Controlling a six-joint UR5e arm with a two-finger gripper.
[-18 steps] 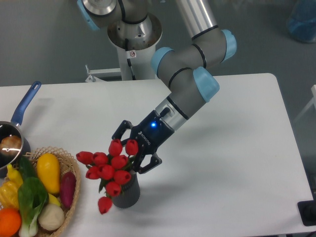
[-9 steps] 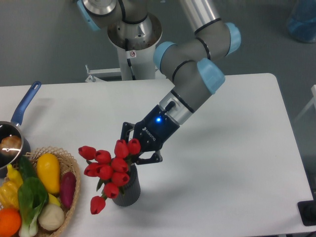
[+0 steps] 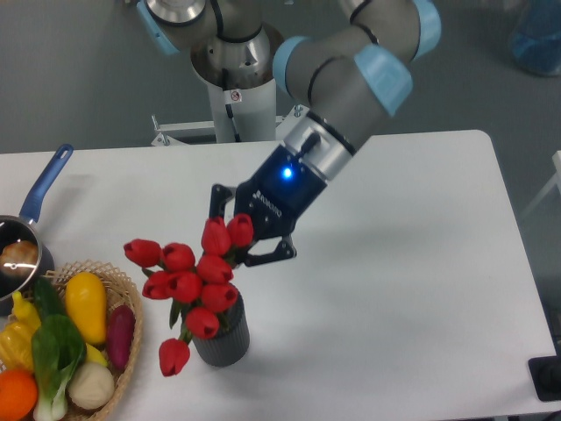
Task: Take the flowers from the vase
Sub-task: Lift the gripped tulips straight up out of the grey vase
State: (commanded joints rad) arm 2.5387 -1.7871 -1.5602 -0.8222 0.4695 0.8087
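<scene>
The flowers [image 3: 195, 281], a bunch of red tulip buds with green stems, hang over the dark grey ribbed vase [image 3: 223, 339] near the table's front edge. Their stems still reach into the vase's mouth. My gripper [image 3: 235, 239] is shut on the flowers at the bunch's upper right, with two buds between its black fingers. The bunch tilts to the left, and one bud droops low beside the vase. The vase stands upright on the table.
A woven wicker basket [image 3: 123, 368] with yellow, purple, green and orange vegetables sits at the front left, close to the flowers. A blue-handled steel saucepan [image 3: 19, 248] stands at the left edge. The robot's base [image 3: 235, 66] is behind the table.
My gripper has closed on the flowers and risen, moving slightly back. The bunch has lifted with it, higher out of the vase. The vase has stayed in place.
</scene>
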